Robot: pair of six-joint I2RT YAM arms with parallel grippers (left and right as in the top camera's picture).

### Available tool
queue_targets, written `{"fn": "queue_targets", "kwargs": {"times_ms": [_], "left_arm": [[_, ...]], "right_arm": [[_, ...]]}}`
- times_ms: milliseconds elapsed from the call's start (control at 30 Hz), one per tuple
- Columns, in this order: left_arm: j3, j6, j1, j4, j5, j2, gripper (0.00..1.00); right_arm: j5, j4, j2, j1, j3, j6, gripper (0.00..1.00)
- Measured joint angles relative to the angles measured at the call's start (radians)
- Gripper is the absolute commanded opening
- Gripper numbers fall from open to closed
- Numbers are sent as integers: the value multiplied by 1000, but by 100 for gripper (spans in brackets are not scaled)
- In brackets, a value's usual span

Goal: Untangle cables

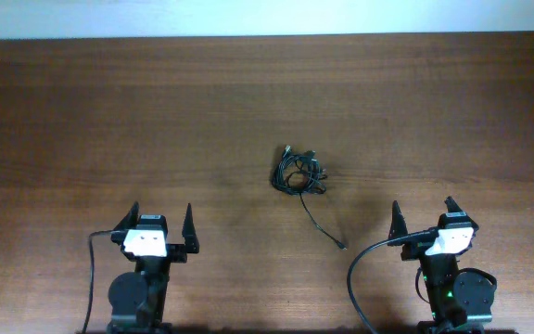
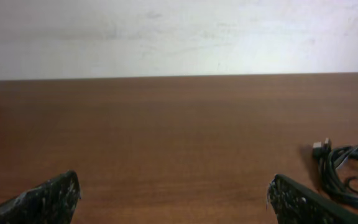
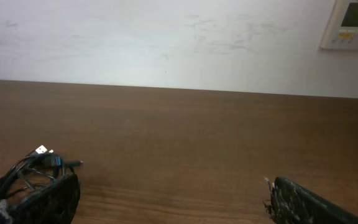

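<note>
The cables [image 1: 299,173] lie as one small knotted black clump at the table's middle, with one loose strand trailing down to the right to a plug end [image 1: 342,246]. The left wrist view shows the clump [image 2: 347,174] at its right edge; the right wrist view shows it [image 3: 27,174] at the lower left, partly behind a finger. My left gripper [image 1: 163,219] stands open near the front left, well short of the clump. Front right, my right gripper [image 1: 423,212] is open too, empty, to the right of the trailing strand.
The brown wooden table [image 1: 109,111] runs back to a white wall [image 2: 179,31]. A thicker black arm cable [image 1: 360,269] loops beside the right arm's base, and another [image 1: 91,278] hangs by the left arm. A wall panel [image 3: 353,22] shows at the upper right.
</note>
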Motion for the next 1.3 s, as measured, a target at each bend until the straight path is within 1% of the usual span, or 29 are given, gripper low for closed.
{"fn": "queue_targets", "kwargs": {"times_ms": [167,267,300,333,367,467,500,567,600,633,700,767,833,967,1067,1300], "left_arm": [[182,-6,0,-126,-5,3,99],[325,-23,0,-167,-16,95,99],[402,-23,0,-164,-14,200,99],[444,-24,0,-172,-7,267,99],[529,-26,0,-173,26,401,99],[755,-27,-1,-312,122,706,99],[843,-26,-1,-357,170,850,99],[900,-27,-2,-374,214,934,99],[922,-27,-2,-370,233,1011,99],[922,-27,-2,-376,240,1039,99],[922,-27,-2,-378,251,1063,99],[922,-27,-2,-423,253,1075,99],[922,-27,-2,-436,253,1086,99],[922,-27,-2,-389,253,1143,99],[922,-27,-2,-318,253,1184,99],[922,-27,-2,-281,253,1191,99]], "right_arm": [[0,0,0,0,0,1,98],[0,0,-1,0,0,1,98],[0,0,0,0,0,0,98],[0,-1,1,0,0,1,98],[0,0,-1,0,0,0,98],[0,0,-1,0,0,1,98],[0,0,-1,0,0,1,98],[0,0,0,0,0,0,98],[0,0,-1,0,0,1,98],[0,0,-1,0,0,0,98],[0,0,-1,0,0,1,98],[0,0,-1,0,0,0,98],[0,0,-1,0,0,0,98],[0,0,-1,0,0,1,98],[0,0,-1,0,0,1,98],[0,0,-1,0,0,1,98]]}}
